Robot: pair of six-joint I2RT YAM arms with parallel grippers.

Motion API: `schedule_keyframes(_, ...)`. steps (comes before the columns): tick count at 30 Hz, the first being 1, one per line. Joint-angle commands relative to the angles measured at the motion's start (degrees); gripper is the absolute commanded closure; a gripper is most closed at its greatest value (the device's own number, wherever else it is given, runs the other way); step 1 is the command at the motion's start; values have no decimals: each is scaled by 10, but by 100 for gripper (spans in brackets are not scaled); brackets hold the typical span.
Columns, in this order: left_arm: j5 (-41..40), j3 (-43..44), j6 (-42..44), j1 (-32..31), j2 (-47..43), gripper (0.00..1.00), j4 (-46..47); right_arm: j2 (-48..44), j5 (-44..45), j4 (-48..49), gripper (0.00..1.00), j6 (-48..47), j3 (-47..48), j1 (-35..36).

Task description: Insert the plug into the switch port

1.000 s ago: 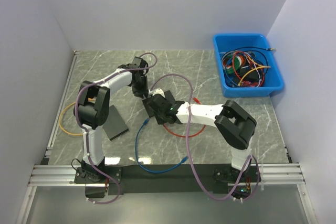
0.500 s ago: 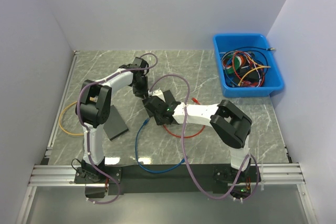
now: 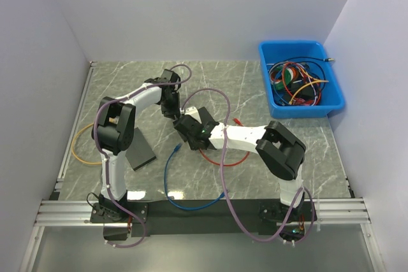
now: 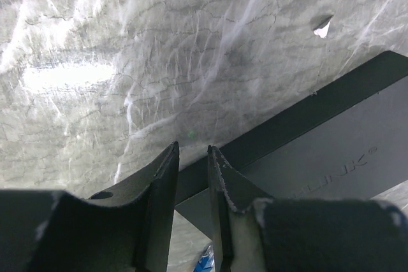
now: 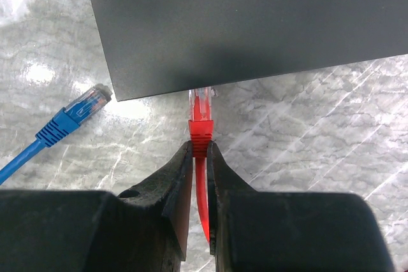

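Your right gripper (image 5: 199,151) is clamped on the red plug (image 5: 201,124), whose tip meets the switch (image 5: 255,23) just ahead. Your left gripper (image 4: 193,157) is nearly together; you cannot tell if it's gripping.

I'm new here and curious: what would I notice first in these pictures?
A red plug is pinched in the right fingers, its tip at the black switch. A blue plug lies beside it. A blue bin of tangled cables sits in the far right corner.

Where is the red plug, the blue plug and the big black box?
red plug (image 5: 201,128): right wrist view, on its red boot.
blue plug (image 5: 62,125): right wrist view, on its blue boot.
black box (image 5: 255,30): right wrist view, on its flat top.
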Motion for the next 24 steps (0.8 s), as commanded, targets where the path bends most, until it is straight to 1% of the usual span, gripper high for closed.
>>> schedule_keyframes(1, 33, 17, 3, -7, 11, 69, -26, -27, 35, 53, 100, 1, 23, 0)
schedule_keyframes(8, 36, 17, 4, -7, 11, 69, -27, -17, 39, 74, 100, -10, 19, 3)
schedule_keyframes(10, 39, 17, 4, -7, 12, 69, -26, -21, 29, 116, 100, -27, -4, 2)
schedule_keyframes(16, 39, 19, 5, -7, 16, 69, -28, -34, 37, 183, 100, -50, -48, 2)
schedule_keyframes(20, 44, 19, 6, -7, 17, 69, -29, -44, 40, 210, 100, -63, -64, 2)
schedule_keyframes(24, 44, 19, 7, -7, 17, 69, -29, -77, 27, 260, 100, -91, -105, 2)
